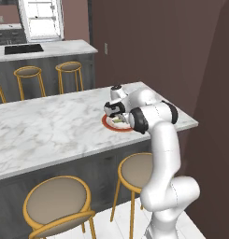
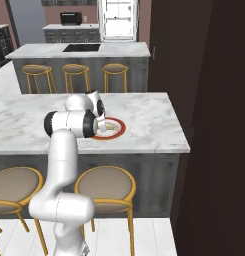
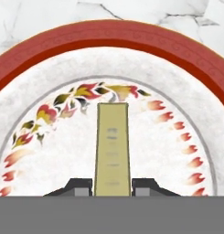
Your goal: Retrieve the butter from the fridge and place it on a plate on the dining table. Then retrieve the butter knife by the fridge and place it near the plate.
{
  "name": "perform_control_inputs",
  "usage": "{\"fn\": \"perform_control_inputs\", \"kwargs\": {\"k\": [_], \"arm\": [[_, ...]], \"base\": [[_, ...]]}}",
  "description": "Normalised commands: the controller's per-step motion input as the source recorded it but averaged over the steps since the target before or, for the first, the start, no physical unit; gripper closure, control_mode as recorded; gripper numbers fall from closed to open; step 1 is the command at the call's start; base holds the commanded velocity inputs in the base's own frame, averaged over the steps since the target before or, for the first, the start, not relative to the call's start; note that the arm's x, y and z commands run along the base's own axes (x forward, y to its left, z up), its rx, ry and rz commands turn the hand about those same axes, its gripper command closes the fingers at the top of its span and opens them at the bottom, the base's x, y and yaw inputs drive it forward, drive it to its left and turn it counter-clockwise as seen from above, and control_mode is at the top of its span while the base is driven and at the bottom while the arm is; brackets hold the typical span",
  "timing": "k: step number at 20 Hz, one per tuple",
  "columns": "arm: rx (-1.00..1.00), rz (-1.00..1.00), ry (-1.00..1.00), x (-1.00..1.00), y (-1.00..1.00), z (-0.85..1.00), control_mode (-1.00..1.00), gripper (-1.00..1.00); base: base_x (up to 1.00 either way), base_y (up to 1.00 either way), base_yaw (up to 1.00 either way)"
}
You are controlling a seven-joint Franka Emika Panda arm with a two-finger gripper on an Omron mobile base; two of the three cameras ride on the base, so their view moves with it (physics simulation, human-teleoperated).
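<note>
I see the dining table [image 1: 50, 130] with the plate [image 3: 109, 41] near its right end. My gripper [image 3: 112, 186] sits low over the plate's white centre, fingers [image 3: 79, 186] open around the butter [image 3: 112, 141], one either side of the stick.

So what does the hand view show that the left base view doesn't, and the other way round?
Hand view alone: the butter as a pale yellow stick running up between the pincer fingertips, and the leaf-and-petal ring painted on the plate's white centre. Left base view alone: the dining table as a whole, its gold-legged stools, the arm, and the counter with a black inset behind. Both share the red-rimmed plate on marble.
</note>
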Motion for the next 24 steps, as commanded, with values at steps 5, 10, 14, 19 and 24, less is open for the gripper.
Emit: {"fn": "perform_control_inputs", "kwargs": {"k": [5,10,14,19,24], "arm": [[0.04,0.0,0.0,0.0,0.0,-0.1,-1.0,1.0],[0.03,0.0,0.0,0.0,0.0,-0.08,-1.0,-1.0],[0.0,0.0,0.0,0.0,0.0,-0.02,-1.0,-1.0],[0.0,0.0,0.0,0.0,0.0,0.01,-1.0,-1.0],[-0.06,-0.03,0.01,-0.01,0.0,0.23,-1.0,-1.0]], "base": [[0.0,0.0,0.0],[0.0,0.0,0.0],[0.0,0.0,0.0],[0.0,0.0,0.0],[0.0,0.0,0.0]]}}
